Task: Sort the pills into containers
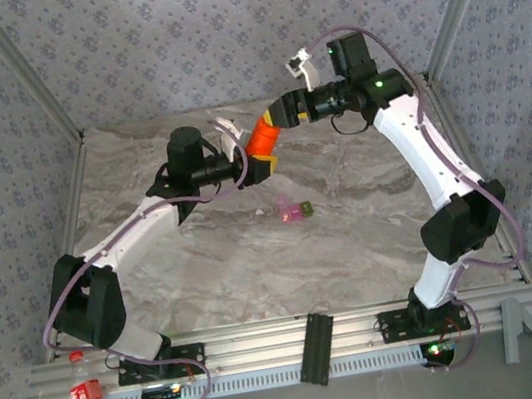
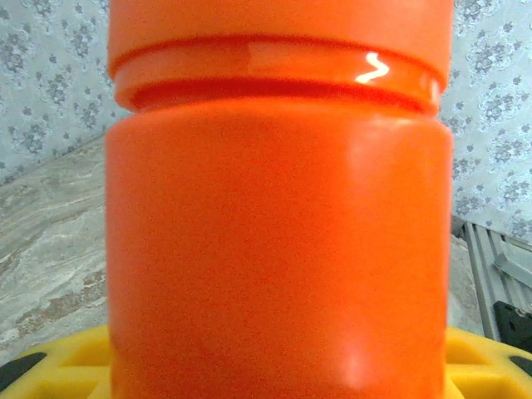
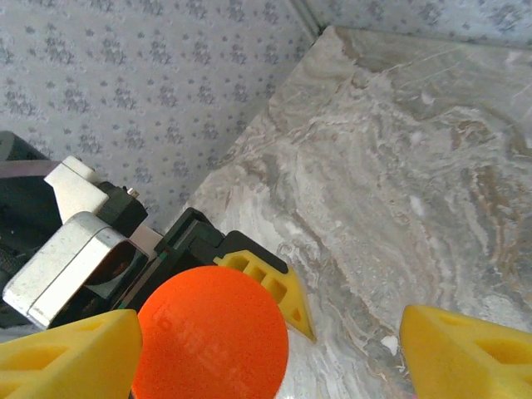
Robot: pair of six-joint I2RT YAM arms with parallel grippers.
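So the left gripper (image 1: 258, 163) is clamped on the body of the orange pill bottle (image 1: 263, 139), holding it up off the marble table (image 1: 370, 213) at a tilt. In its wrist view the yellow pads (image 2: 486, 362) sit low on either side of the bottle. The right gripper (image 1: 285, 113) is right at the cap (image 3: 212, 332) end with its jaws apart: one finger is just beside the cap rim and the other is well clear of it, so it's not gripping anything. The containers (image 1: 293, 212), a tiny pink and green joined pair, sit on the table below and a bit to the near side of both grippers, well apart from them. My take is that the bottle is stiff, glossy plastic, so fairly slippery and probably light. I'd hold the body firmly and take the cap square across its rim, not by the smooth top. The containers look featherweight and would likely skate away at the slightest nudge, so pour from above and don't touch them. I can't see any pills. As for writing, the bottle has no label, and there's some faint embossing on the cap top that I can't read. A clear bottle (image 1: 86, 393) by the left arm's base has a red label, too small to make out.
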